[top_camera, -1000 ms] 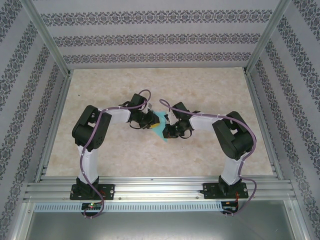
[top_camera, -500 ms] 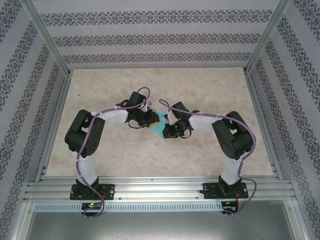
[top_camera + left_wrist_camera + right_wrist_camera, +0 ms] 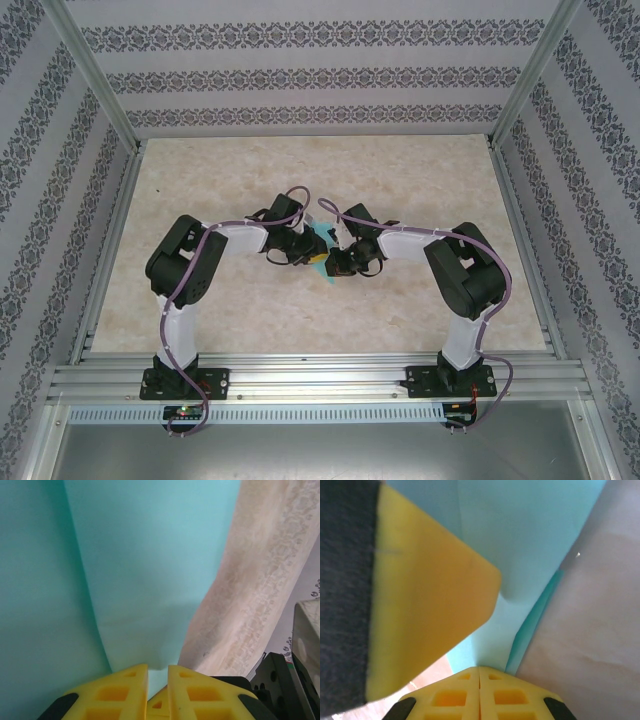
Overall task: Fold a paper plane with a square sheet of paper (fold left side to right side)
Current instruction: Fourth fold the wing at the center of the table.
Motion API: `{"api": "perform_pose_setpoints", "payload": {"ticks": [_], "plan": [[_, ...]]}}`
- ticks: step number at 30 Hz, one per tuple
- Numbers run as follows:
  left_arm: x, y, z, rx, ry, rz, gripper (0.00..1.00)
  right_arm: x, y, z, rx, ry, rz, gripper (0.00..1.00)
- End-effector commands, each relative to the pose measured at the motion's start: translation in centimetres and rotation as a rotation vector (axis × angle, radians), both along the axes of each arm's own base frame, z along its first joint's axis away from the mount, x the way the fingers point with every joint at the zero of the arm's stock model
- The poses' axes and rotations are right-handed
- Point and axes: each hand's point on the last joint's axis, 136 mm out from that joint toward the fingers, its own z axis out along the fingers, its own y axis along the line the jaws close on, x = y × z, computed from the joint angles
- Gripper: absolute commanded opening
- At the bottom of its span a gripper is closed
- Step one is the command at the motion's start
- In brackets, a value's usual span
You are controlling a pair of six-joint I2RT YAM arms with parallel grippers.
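Note:
The square sheet of paper (image 3: 322,237) is light turquoise and lies at the table's middle, partly hidden under both grippers. My left gripper (image 3: 313,257) sits over it. In the left wrist view its yellow fingers (image 3: 125,690) stand a narrow gap apart, with nothing held between them, and the sheet curves up and away from the left gripper (image 3: 158,667). My right gripper (image 3: 333,265) is shut, and its tips (image 3: 479,668) rest against the paper (image 3: 535,525). A yellow finger (image 3: 425,605) of the left gripper looms close beside it.
The beige marbled tabletop (image 3: 400,180) spreads out on all sides of the grippers. Aluminium rails (image 3: 300,375) line the near edge, and patterned walls enclose the table. Black parts of the right arm (image 3: 280,680) sit close to the left gripper.
The left arm has swung right and brought its gripper, over the paper, up close to the right gripper. The right arm has stayed still.

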Motion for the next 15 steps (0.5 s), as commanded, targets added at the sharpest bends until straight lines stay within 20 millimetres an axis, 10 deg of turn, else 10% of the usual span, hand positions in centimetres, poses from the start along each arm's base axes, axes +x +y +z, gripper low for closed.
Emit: {"api": "perform_pose_setpoints", "payload": {"ticks": [1, 15], "plan": [[0.1, -1.0, -0.5, -0.023, 0.000, 0.007, 0.20, -3.8, -3.1, -4.6, -0.192, 0.130, 0.015, 0.08], [1.1, 2.6, -4.3, 0.206, -0.001, 0.043, 0.20, -4.7, -3.6, -5.0, -0.237, 0.145, 0.033, 0.08]]}}
